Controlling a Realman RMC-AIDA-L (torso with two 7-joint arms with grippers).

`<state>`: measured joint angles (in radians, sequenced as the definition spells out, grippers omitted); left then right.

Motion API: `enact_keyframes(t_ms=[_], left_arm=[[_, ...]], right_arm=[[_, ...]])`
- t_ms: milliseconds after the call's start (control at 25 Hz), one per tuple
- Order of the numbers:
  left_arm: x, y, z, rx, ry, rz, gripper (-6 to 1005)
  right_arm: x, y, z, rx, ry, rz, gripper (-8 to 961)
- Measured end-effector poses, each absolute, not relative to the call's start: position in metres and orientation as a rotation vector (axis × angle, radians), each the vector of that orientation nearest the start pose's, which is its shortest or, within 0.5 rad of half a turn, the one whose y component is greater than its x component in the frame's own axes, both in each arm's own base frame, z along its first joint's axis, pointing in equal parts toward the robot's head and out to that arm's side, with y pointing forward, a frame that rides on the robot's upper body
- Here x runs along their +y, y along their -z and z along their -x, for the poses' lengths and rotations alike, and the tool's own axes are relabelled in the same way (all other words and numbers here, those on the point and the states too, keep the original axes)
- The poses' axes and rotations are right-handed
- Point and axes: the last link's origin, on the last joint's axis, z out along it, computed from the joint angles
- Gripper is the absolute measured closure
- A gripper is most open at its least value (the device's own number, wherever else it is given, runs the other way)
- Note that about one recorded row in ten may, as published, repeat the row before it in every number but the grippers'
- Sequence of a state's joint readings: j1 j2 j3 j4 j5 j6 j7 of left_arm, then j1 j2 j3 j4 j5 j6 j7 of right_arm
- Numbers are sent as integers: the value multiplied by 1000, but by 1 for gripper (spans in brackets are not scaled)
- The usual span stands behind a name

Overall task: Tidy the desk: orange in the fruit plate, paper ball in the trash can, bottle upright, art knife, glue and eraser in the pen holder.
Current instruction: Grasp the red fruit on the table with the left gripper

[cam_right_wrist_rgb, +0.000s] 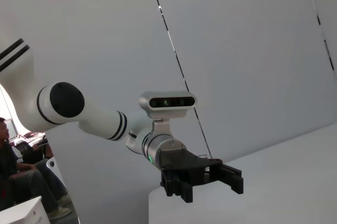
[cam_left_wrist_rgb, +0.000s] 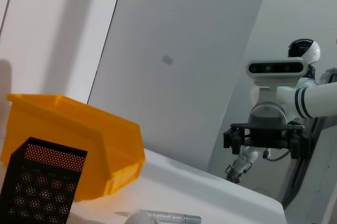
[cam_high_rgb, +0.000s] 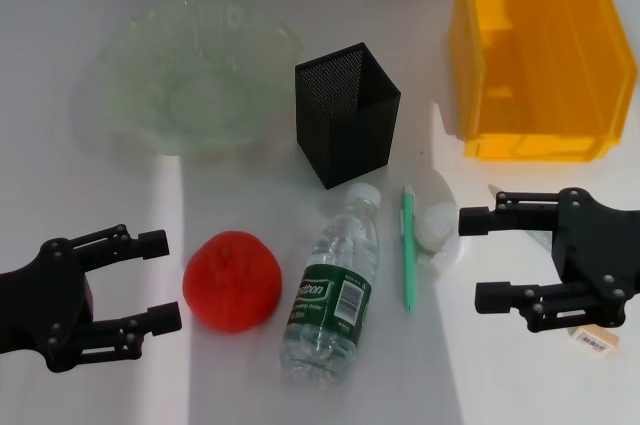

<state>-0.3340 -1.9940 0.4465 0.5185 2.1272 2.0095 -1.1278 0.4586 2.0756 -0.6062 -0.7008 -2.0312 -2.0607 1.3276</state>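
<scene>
Left hand [cam_high_rgb: 165, 280] wide open, empty, well above the table [cam_high_rgb: 60, 175] at 8 o'clock of the scene, fingertips aimed at the orange [cam_high_rgb: 231, 280] just beside at its 3 o'clock. Right hand [cam_high_rgb: 478, 257] wide open too, empty, at 4 o'clock, tips just short of the paper ball [cam_high_rgb: 437, 225] toward its 9 o'clock. Orange: firm, round, dimpled skin, probably some weight, likely to roll; best pinched across the widest middle, not near the top. Paper ball: very light, soft, crushable; any squeeze across the wad should do, easily nudged away if touched one-sided. Bottle [cam_high_rgb: 335, 285] lying on its side at 6 o'clock, cap toward 12; clear thin plastic, smooth, maybe slippery and springy, rolls; better taken at the labelled waist for tipping upright. Green pen-like tool [cam_high_rgb: 407, 245], maybe the art knife, lying between bottle and paper ball; thin, stiff, low to the table, hard to get under. Eraser [cam_high_rgb: 594, 341] mostly visible below right hand, tiny. Pen holder [cam_high_rgb: 347, 120] at centre-12, fruit plate [cam_high_rgb: 195, 70] at 11, glass so fragile, trash can [cam_high_rgb: 540, 45] at 1. Glue not spotted.
</scene>
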Motion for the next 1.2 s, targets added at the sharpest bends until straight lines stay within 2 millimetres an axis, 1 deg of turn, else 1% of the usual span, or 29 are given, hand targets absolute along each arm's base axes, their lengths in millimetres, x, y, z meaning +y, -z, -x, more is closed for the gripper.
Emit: enact_keyframes(t_ms=[440,720,880,1040,1200], left_arm=[[222,-38,313,-623,1030,2781,166],[227,-42,312,-680,1004,2789,166],[234,-48,308,-736,922,2809,166],[247,-56,296,-783,774,2848,166],[261,-60,279,-832,583,2902,166]], right_arm=[[258,-23,-250,484,-1070,2999,199],[259,-25,-250,485,-1081,2980,199],[259,-30,-254,495,-1110,2918,199],[259,-41,-264,530,-1178,2774,199],[253,-52,-277,512,-1233,2606,199]])
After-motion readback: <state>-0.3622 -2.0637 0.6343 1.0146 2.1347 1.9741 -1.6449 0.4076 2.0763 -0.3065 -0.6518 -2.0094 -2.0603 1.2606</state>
